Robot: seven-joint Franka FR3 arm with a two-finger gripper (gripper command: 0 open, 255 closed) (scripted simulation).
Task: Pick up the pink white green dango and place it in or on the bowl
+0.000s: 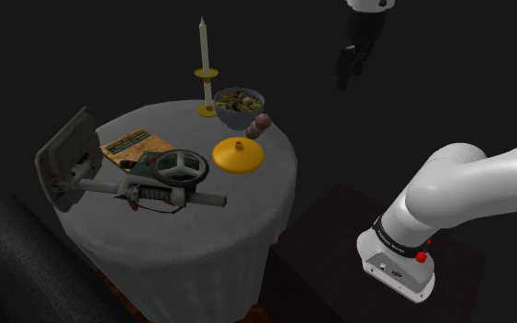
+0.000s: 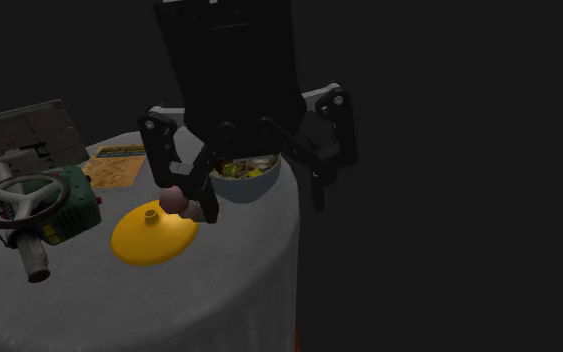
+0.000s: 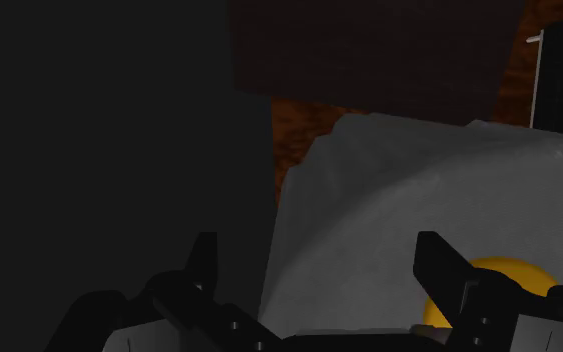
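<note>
So the end effector is hanging up in the air, off past the counter edge on the shoulder view's right. It's empty, with its fingers spread wide. The dango sits on the counter just beside the bowl, tucked between it and the yellow lid.

From the end effector, the dango is down and towards the shoulder view's left, well apart from it. The stick's long axis runs on a slant in that view, with one end towards the bowl and the other towards the lid. I honestly can't tell if it's lying flat or propped up.

My guess is the next move means swinging in over the counter, dropping down, and turning the fingers to close across that slant.
</note>
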